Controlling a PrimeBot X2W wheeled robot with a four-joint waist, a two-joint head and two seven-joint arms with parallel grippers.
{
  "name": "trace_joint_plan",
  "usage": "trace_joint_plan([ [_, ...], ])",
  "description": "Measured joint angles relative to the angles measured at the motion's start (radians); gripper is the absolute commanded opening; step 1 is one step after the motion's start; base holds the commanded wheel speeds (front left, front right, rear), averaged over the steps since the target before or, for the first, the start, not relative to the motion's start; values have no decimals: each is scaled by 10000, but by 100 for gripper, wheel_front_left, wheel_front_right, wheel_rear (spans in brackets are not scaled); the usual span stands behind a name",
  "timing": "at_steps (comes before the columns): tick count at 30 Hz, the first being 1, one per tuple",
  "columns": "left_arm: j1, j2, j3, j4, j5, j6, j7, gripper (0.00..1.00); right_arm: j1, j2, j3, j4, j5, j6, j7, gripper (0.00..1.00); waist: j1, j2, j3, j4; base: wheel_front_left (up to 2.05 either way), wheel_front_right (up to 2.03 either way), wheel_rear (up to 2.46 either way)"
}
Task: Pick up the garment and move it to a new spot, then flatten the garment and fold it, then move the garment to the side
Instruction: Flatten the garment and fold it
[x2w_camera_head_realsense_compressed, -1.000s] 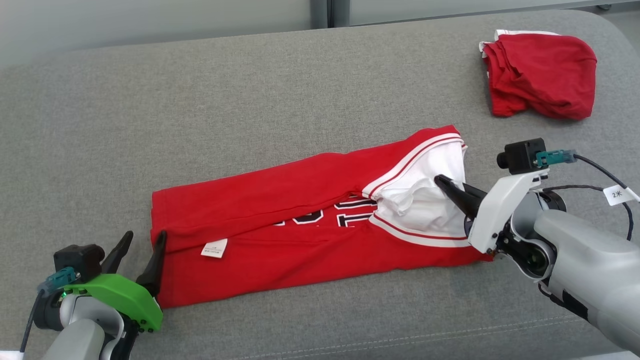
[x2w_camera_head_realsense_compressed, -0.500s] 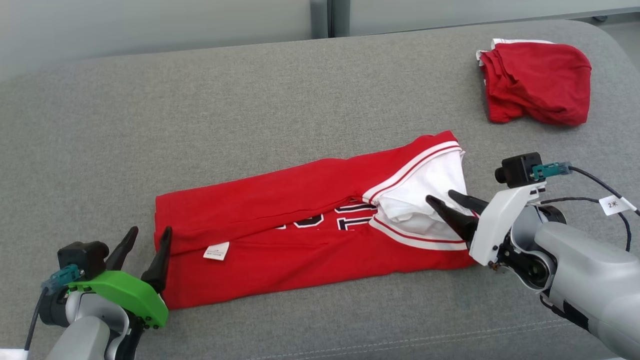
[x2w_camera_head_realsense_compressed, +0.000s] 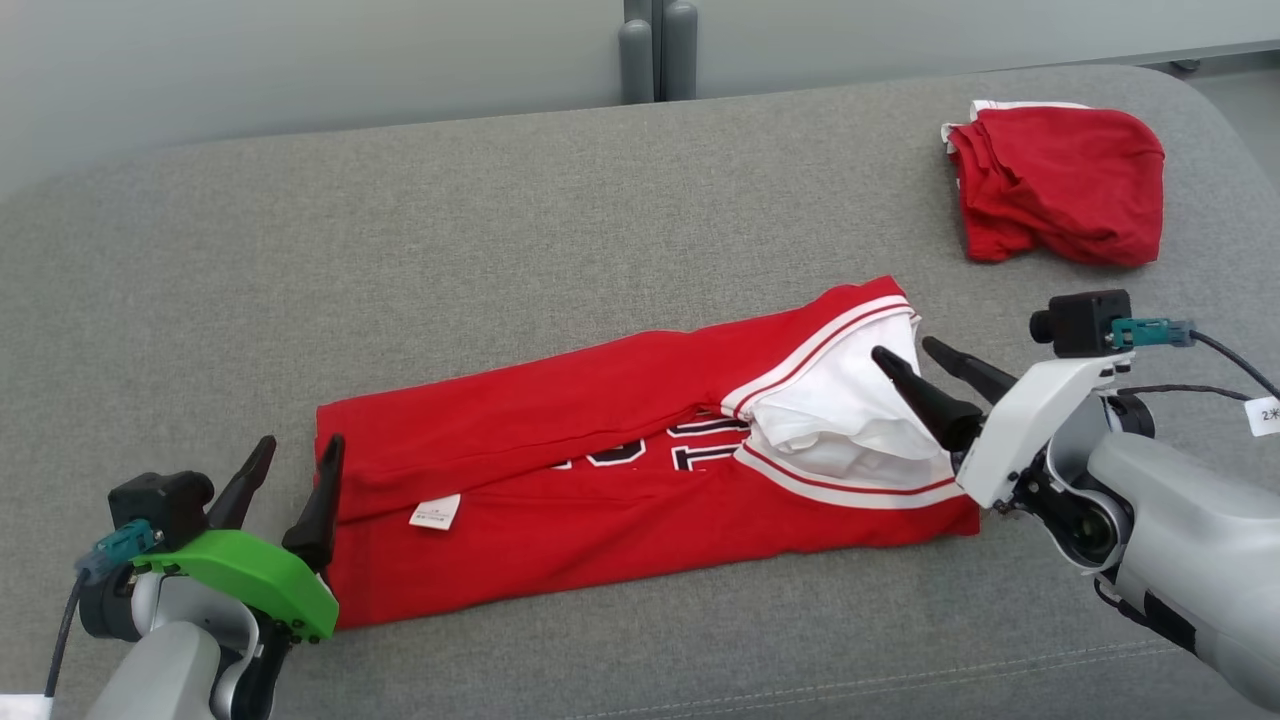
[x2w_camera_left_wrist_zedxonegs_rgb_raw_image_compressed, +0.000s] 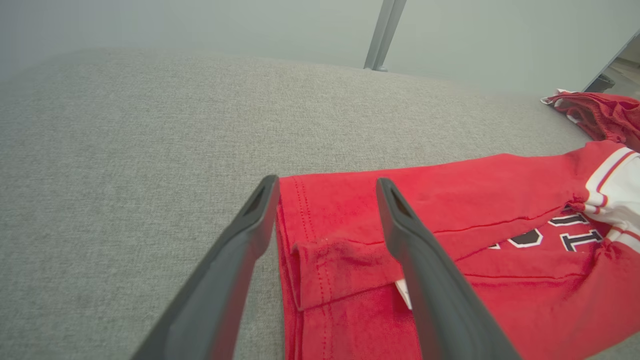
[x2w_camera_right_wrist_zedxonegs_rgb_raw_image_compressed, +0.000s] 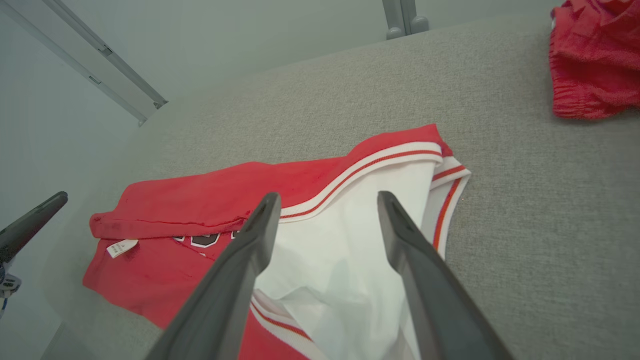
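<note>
Now the left claw (x2w_camera_head_realsense_compressed: 300, 442) and right claw (x2w_camera_head_realsense_compressed: 905, 348) are wide open, empty; the folded shirt (x2w_camera_head_realsense_compressed: 600, 500) may fall open at its white flap (x2w_camera_head_realsense_compressed: 850, 400), since nothing presses it.

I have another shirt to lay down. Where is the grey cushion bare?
Bare: the wide stretch of grey cushion behind the red jersey, left of the crumpled red garment. Crowded: both jersey ends, where the left gripper and right gripper stand open.

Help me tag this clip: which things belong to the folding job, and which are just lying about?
Job: long-folded red jersey; left claw; right claw, both open.
Lying about: crumpled red bundle, far right; grey cushion underneath.
</note>
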Motion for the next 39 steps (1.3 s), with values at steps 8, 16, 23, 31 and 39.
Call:
trace_joint_plan([
  [8,13,-215,188,-353,0,0,0,100,6,-349,-481,412,-161,0,-357,100,0,0,-142,-27,0,0,0],
  [16,122,-439,625,-809,-19,121,-2,100,591,-136,-1453,1016,-111,-48,-435,100,0,0,-155,-27,0,0,0],
  [23,440,-915,717,-1156,-71,151,-15,100,851,581,-2880,1243,-113,-412,-433,100,1,0,-124,71,0,0,0],
  [31,454,-938,656,-1344,6,151,-15,100,1622,1070,-2855,1864,-447,-485,-433,100,0,0,-9,459,0,0,0],
  [39,542,-938,740,-1547,94,151,-17,100,1641,1406,-2692,2589,-631,-740,-433,100,0,0,149,706,0,0,0],
])
